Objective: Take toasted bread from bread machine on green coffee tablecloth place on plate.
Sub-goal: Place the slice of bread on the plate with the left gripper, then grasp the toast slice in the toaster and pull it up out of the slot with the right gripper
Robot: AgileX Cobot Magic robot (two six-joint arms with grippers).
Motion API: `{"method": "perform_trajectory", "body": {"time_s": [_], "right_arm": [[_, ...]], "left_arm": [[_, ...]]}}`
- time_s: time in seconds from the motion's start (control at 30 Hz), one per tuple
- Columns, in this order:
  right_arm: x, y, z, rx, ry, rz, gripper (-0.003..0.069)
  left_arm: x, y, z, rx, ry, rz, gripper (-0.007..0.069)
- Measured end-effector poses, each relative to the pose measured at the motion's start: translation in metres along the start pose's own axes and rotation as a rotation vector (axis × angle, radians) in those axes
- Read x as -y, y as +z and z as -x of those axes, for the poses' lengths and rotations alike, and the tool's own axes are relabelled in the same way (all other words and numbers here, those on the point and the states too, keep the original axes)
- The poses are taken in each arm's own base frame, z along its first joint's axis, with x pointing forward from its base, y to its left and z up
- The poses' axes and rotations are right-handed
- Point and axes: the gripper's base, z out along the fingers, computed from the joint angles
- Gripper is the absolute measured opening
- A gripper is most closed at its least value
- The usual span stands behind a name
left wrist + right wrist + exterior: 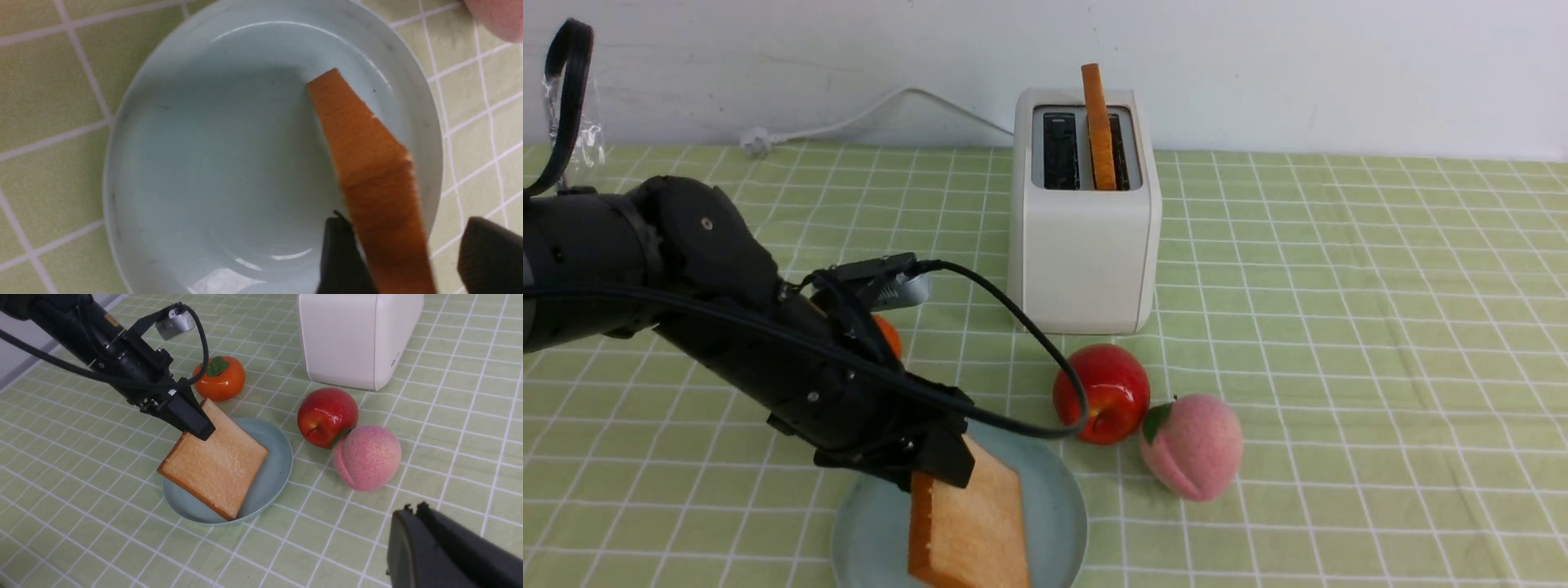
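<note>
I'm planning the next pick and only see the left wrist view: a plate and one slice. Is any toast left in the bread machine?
Observer: Yes, one toasted bread slice stands in the bread machine's right slot.
Operator: What's beside the plate?
Observer: A red apple and a pink peach, touching each other, on its right.
Operator: And the right gripper?
Observer: Shut, holding nothing, out of the front view.

No legible text, number or brand can be read in any view. The toaster (351,339) bears a small grey mark (394,359) low on one side wall, too small to read. The left arm (102,343) carries a tan label (110,320), likewise unreadable.
</note>
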Motion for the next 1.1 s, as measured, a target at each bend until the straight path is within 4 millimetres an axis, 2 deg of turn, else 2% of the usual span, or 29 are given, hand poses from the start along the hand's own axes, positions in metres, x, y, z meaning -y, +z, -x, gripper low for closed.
{"method": "perform_trajectory", "body": {"time_s": [0.1, 0.2, 0.23, 0.4, 0.47, 0.5, 0.57, 0.6, 0.63, 0.67, 0.73, 0.77, 0.83, 0.9, 0.93, 1.0, 1.1], "right_arm": [[0.0, 0.0, 0.0, -0.005, 0.001, 0.002, 0.0003], [0.0, 0.0, -0.001, -0.006, 0.001, 0.002, 0.0003], [0.0, 0.0, -0.001, -0.006, 0.001, 0.002, 0.0003], [0.0, 0.0, -0.001, -0.008, 0.0, 0.003, 0.0003], [0.001, 0.003, 0.0, -0.021, 0.005, 0.002, 0.0003], [0.001, 0.003, 0.0, -0.025, 0.007, 0.002, 0.0003], [0.006, 0.015, 0.003, -0.075, 0.024, -0.004, 0.0003], [0.007, 0.016, 0.003, -0.079, 0.024, -0.004, 0.0003], [0.009, 0.021, 0.004, -0.101, 0.028, -0.006, 0.0003], [0.015, 0.035, 0.008, -0.157, 0.041, -0.011, 0.0003], [0.019, 0.046, 0.013, -0.198, 0.052, -0.015, 0.0003], [0.023, 0.054, 0.016, -0.225, 0.061, -0.017, 0.0003], [0.026, 0.063, 0.022, -0.25, 0.068, -0.019, 0.0003], [0.035, 0.085, 0.036, -0.306, 0.091, -0.024, 0.0003], [0.036, 0.09, 0.041, -0.31, 0.099, -0.021, 0.0003], [0.039, 0.103, 0.049, -0.33, 0.112, -0.011, 0.0003], [0.038, 0.14, 0.063, -0.385, 0.108, 0.049, 0.0003]], "left_arm": [[0.0, -0.007, -0.001, 0.011, -0.006, 0.031, 0.0529], [0.001, -0.019, -0.003, 0.034, 0.0, 0.078, 0.0582], [0.001, -0.022, -0.003, 0.04, -0.002, 0.082, 0.0587], [0.002, -0.059, -0.01, 0.119, 0.043, 0.234, 0.058], [0.005, -0.084, -0.016, 0.188, 0.039, 0.297, 0.0525], [0.006, -0.087, -0.017, 0.196, 0.037, 0.301, 0.0518], [0.015, -0.118, -0.027, 0.301, 0.035, 0.318, 0.0379], [0.016, -0.12, -0.028, 0.31, 0.037, 0.318, 0.0364], [0.021, -0.132, -0.033, 0.35, 0.046, 0.316, 0.0286], [0.029, -0.153, -0.044, 0.422, 0.068, 0.307, 0.015], [0.035, -0.171, -0.057, 0.489, 0.11, 0.301, 0.0017], [0.038, -0.177, -0.063, 0.521, 0.127, 0.294, -0.001], [0.042, -0.188, -0.076, 0.584, 0.153, 0.278, -0.0013], [0.044, -0.191, -0.103, 0.672, 0.183, 0.228, -0.0013], [0.045, -0.193, -0.112, 0.706, 0.192, 0.213, -0.0013], [0.042, -0.186, -0.126, 0.729, 0.192, 0.183, -0.0013], [0.033, -0.167, -0.164, 0.806, 0.21, 0.124, -0.0013]]}}
